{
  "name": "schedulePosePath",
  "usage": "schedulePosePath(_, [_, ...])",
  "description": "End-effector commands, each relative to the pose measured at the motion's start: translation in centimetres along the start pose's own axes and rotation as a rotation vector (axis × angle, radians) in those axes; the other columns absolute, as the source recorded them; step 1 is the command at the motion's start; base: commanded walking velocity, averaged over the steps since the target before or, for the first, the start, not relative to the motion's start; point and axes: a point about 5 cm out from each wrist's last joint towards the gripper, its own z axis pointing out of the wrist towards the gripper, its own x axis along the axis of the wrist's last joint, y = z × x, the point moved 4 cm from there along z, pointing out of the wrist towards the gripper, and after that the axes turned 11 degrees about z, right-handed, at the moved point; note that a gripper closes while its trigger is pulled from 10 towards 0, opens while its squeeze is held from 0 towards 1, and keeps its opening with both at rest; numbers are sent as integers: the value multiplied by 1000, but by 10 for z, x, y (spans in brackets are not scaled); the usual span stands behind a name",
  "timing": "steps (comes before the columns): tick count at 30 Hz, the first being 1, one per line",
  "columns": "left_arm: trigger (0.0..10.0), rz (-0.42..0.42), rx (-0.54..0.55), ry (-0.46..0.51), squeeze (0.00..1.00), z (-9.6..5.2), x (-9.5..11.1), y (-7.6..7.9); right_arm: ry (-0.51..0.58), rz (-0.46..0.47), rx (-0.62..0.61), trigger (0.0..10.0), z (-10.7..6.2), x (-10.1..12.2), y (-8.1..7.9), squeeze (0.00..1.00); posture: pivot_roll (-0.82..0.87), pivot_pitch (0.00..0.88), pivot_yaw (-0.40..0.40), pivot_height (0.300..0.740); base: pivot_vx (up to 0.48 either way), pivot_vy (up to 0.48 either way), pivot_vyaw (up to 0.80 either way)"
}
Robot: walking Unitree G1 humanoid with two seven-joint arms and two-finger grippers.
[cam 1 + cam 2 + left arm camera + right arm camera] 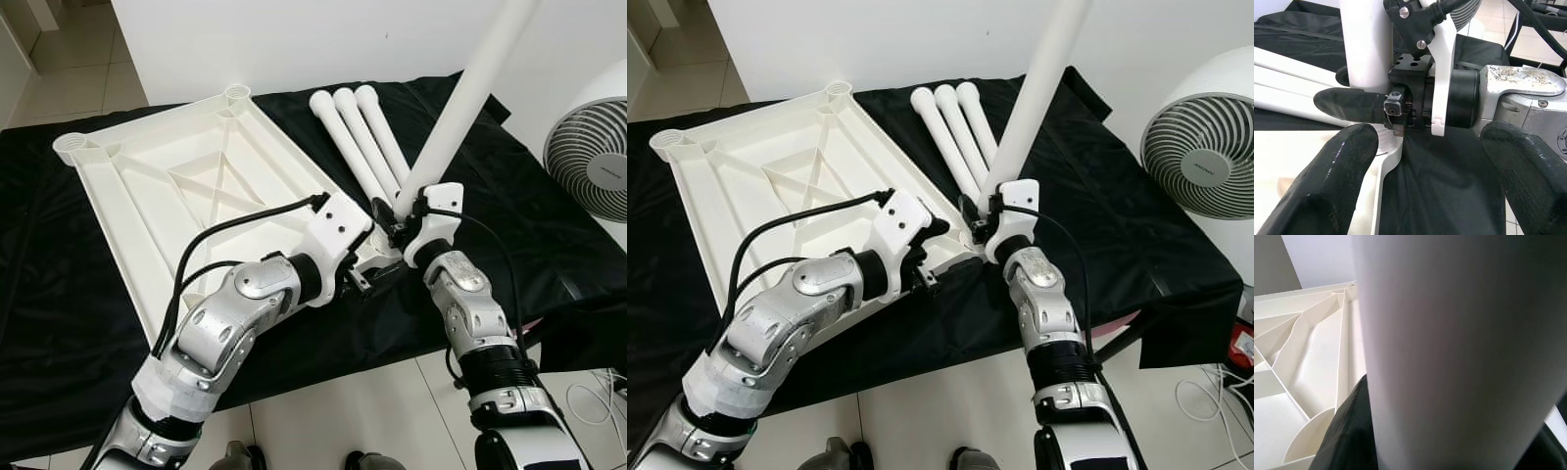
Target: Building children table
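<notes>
The white table top (196, 176) lies upside down on a black cloth, with round sockets at its corners. Three white legs (362, 137) lie side by side beyond its right edge. My right gripper (392, 220) is shut on a fourth white leg (460, 98), holding it nearly upright and tilted to the right, its lower end at the near right corner socket. In the left wrist view that leg (1366, 44) stands on the corner with a right finger (1347, 105) against it. My left gripper (1427, 137) is open just in front of that corner, holding nothing.
A white fan (593, 147) stands at the right, close to the raised leg. The black cloth (59, 333) covers the whole low work surface and hangs over its front edge. Tiled floor (343, 411) and white cables (598, 401) lie below.
</notes>
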Motion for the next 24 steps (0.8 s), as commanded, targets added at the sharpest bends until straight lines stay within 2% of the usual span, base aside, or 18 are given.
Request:
schedulePosePath(1, [10000, 7, 4, 3, 0, -1, 2, 1, -220, -35, -80, 10000, -15, -50, 18, 0, -86, 116, 49, 740, 0, 0, 0])
schedulePosePath(2, [10000, 7, 3, 3, 0, -1, 2, 1, -225, -72, -68, 10000, -13, -49, 16, 0, -87, 114, 49, 740, 0, 0, 0])
schedulePosePath(13, [10000, 8, 5, 3, 0, -2, 2, 0, -233, -150, -27, 10000, -10, -49, 7, 0, -87, 112, 49, 740, 0, 0, 0])
schedulePosePath(21, [10000, 6, 6, 4, 0, -2, 3, 1, -239, -140, -28, 10000, -18, -56, 7, 0, -86, 113, 47, 740, 0, 0, 0])
schedulePosePath(23, [10000, 2, 10, 1, 0, -3, 2, 0, -186, -128, -58, 10000, -32, -61, 13, 0, -90, 123, 50, 740, 0, 0, 0])
schedulePosePath(24, [10000, 2, 10, 1, 0, -3, 2, 0, -186, -128, -58, 10000, -32, -61, 13, 0, -90, 123, 50, 740, 0, 0, 0])
